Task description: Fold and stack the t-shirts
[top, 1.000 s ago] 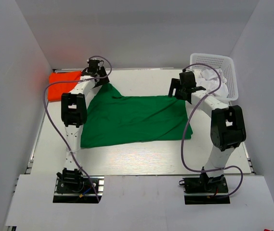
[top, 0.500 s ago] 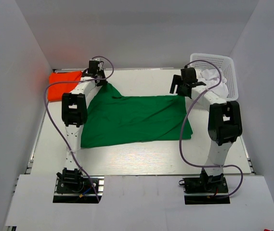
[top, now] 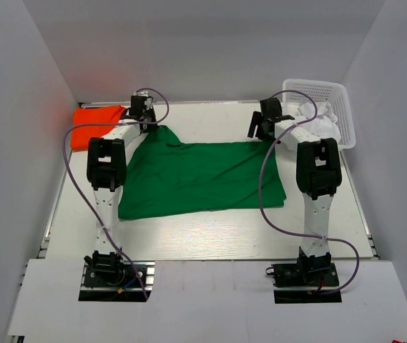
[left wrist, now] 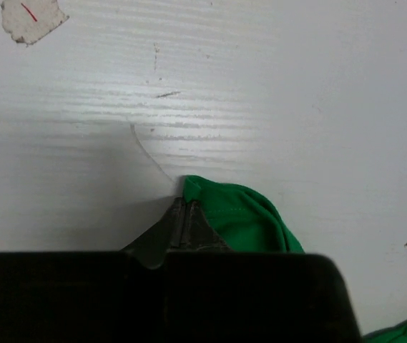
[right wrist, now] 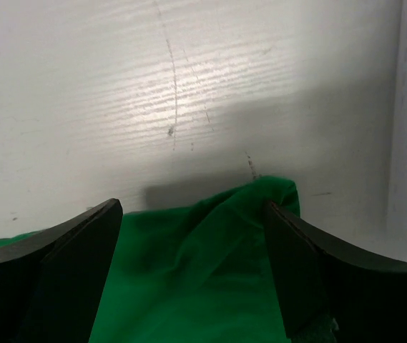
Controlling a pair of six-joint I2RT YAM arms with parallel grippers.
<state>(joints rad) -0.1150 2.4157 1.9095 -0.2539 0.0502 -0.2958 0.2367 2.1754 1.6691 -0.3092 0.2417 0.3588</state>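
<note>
The deep green t-shirt (top: 203, 175) lies spread flat across the middle of the table. My left gripper (top: 146, 120) is at its far left corner, and in the left wrist view the gripper (left wrist: 185, 207) is shut on a pinched tip of the green t-shirt (left wrist: 249, 221). My right gripper (top: 263, 130) is over the far right corner. There the right gripper (right wrist: 192, 211) stands open, its fingers on either side of a raised fold of the green t-shirt (right wrist: 189, 279). The orange-red t-shirt (top: 94, 118) lies folded at the far left.
A white mesh basket (top: 336, 91) with white cloth (top: 318, 123) in it stands at the far right corner, close to my right arm. Grey walls close in the table on the left, right and back. A torn white patch (left wrist: 31, 18) marks the table beyond my left gripper.
My left gripper has shut on the green t-shirt's far left corner. My right arm has reached farther back and to the left, bringing its open gripper to the far right corner.
</note>
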